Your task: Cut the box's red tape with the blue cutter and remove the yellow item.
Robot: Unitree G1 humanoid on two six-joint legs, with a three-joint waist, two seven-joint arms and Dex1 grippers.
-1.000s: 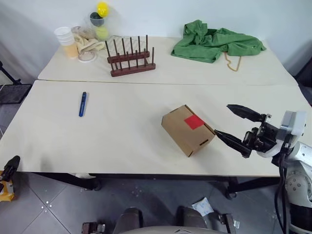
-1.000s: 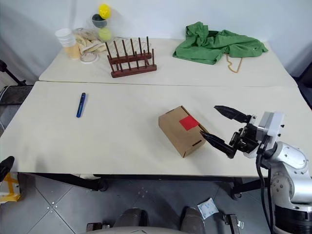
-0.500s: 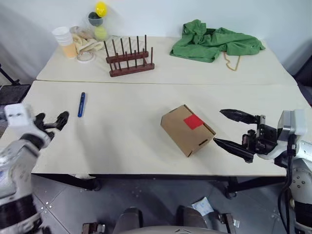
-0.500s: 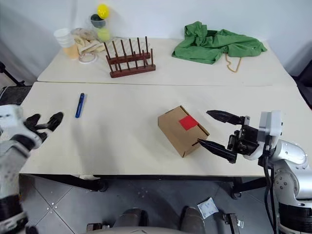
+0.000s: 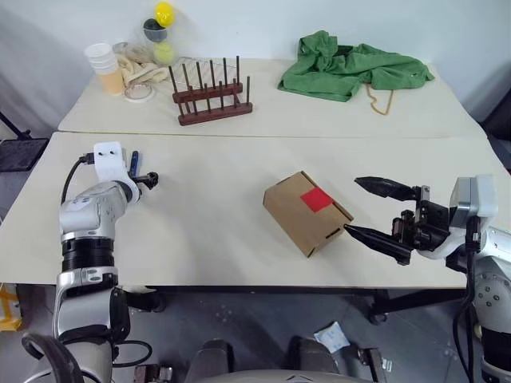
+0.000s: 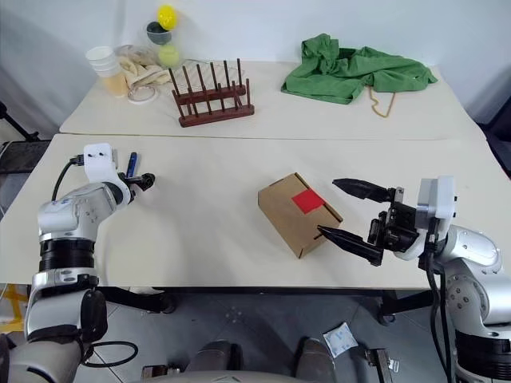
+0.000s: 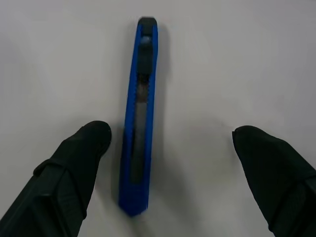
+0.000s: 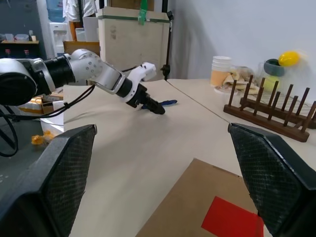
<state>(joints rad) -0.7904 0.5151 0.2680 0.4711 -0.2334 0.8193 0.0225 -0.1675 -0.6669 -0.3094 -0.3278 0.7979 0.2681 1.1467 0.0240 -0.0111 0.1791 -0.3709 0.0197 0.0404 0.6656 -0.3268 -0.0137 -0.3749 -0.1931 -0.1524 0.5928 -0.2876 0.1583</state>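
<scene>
The blue cutter (image 7: pixel 140 113) lies flat on the table at the left. My left gripper (image 7: pixel 170 136) hovers over it, open, with the cutter close by one finger (image 7: pixel 81 155) and nothing held. In the head views this gripper (image 5: pixel 142 177) covers part of the cutter (image 5: pixel 134 158). The brown box (image 5: pixel 297 214) sits tilted at the table's middle, closed, with the red tape (image 5: pixel 317 199) on top. My right gripper (image 5: pixel 351 206) is open just right of the box, pointing at it without touching. The yellow item is in view.
On the back table stand a wooden peg rack (image 5: pixel 211 100), a crumpled green cloth (image 5: pixel 351 70), stacked cups (image 5: pixel 104 65), and a stack of balls with a yellow ball (image 5: pixel 164 13) on top. A seam (image 5: pixel 263 136) joins the two tables.
My left arm came from the table's left edge and swung forward and inward to the cutter. The right gripper stays open beside the box.
</scene>
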